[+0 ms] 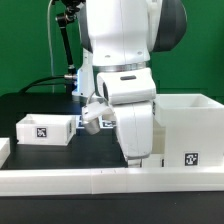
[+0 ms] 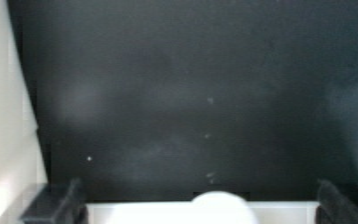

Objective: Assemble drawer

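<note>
The small low white plastic tray-box drawer [image 1: 42, 128] sits upright on the black table [image 1: 80, 150] at the exterior view's left, well apart from the taller white open box [image 1: 200, 135] at the right. It looks light, stiff and smooth, so pinching 1 thin side wall seems the surest hold. The gripper [image 2: 197, 186] stands wide, its 2 dark fingers [image 2: 51, 200] far apart; counted, there are 1 drawer, 1 taller box and 1 small tagged white piece [image 1: 92, 118] half hidden by the arm [image 1: 125, 50].
</note>
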`<state>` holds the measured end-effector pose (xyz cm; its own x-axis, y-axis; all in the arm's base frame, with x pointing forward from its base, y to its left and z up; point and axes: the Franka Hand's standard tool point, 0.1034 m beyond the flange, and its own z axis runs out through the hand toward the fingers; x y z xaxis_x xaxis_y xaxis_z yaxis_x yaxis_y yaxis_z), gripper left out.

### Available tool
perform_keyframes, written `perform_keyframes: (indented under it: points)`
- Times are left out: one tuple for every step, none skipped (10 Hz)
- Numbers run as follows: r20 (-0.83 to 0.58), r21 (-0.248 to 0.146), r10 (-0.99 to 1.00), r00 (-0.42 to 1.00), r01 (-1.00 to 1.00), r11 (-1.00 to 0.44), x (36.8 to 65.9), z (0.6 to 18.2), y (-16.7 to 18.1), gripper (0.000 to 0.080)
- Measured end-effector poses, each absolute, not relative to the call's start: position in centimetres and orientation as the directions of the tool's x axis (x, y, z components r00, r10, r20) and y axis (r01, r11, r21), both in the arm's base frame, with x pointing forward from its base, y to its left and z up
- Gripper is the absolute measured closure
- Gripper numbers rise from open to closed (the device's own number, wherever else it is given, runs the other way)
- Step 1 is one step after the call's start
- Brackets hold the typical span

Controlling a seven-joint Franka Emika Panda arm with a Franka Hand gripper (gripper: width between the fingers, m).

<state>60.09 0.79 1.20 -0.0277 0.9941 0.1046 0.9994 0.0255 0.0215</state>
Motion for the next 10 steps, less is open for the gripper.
perform_keyframes:
  points:
    - [0.105,0.021,0.994,-0.027,0.999,0.025,60.1,1.1,0.8,0.0151]
    - [0.105,0.019,0.994,-0.029,0.999,0.027,59.9,1.1,0.7,0.0151]
    - [0.104,0.007,0.994,-0.029,1.0,0.029,59.0,0.9,0.6,0.0151]
    - [0.104,0.002,0.994,-0.037,0.999,0.037,58.7,0.9,1.0,0.0151]
    - [0.106,0.005,0.993,-0.048,0.999,0.048,58.8,1.0,1.6,0.0151]
    - [0.11,0.005,0.992,-0.056,0.998,0.056,58.9,1.1,2.3,0.0151]
    - [0.106,-0.006,0.993,-0.041,0.999,0.042,59.0,1.1,2.4,0.0151]
    - [0.105,-0.008,0.994,-0.027,1.0,0.028,59.1,1.2,2.6,0.0151]
    - [0.106,-0.01,0.994,-0.025,1.0,0.026,59.3,1.4,3.2,0.0151]
    - [0.106,-0.009,0.994,-0.032,0.999,0.034,59.6,1.5,3.4,0.0151]
